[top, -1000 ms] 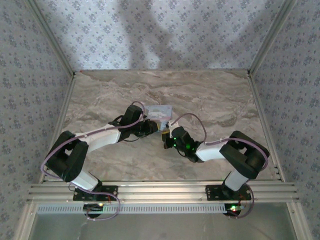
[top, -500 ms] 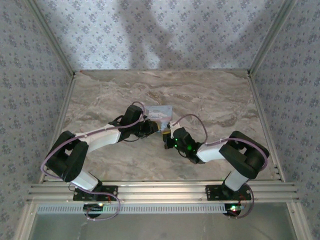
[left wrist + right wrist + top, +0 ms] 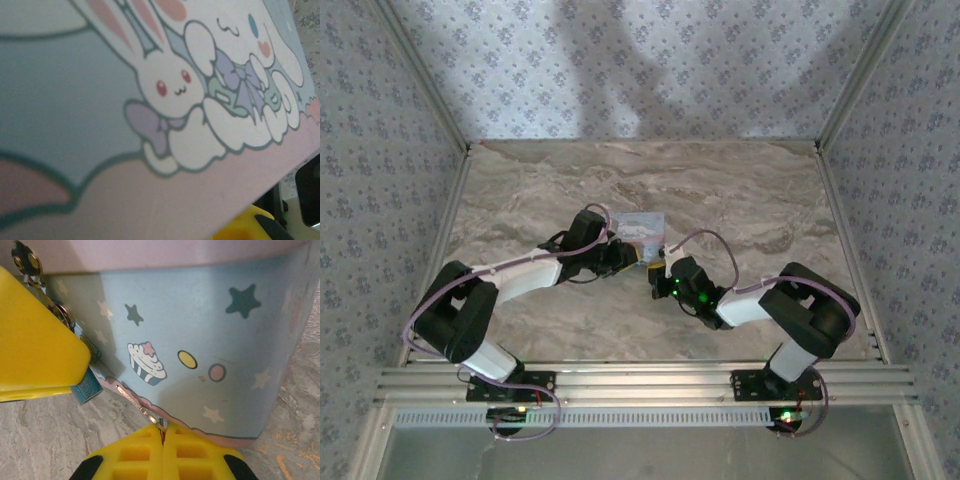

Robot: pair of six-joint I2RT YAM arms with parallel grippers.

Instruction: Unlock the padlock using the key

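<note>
Padlock (image 3: 86, 386) sits against tin (image 3: 200, 340) front, 10 o'clock from my right end effector (image 3: 163, 434), clamped on key (image 3: 137, 405). Left end effector (image 3: 632, 257) beside padlock; it most likely grips something.

padlock (image 3: 86, 386): mostly tucked behind a yellow finger (image 3: 35, 340), only a teal corner peeks out
key (image 3: 136, 406): head buried in the right gripper (image 3: 163, 434)
tin (image 3: 150, 125): fairly sharp in the right wrist view, cropped at the top

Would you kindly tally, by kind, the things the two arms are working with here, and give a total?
Pale blue cartoon-print tin: 1
Teal padlock: 1
Key: 1
Total: 3
</note>
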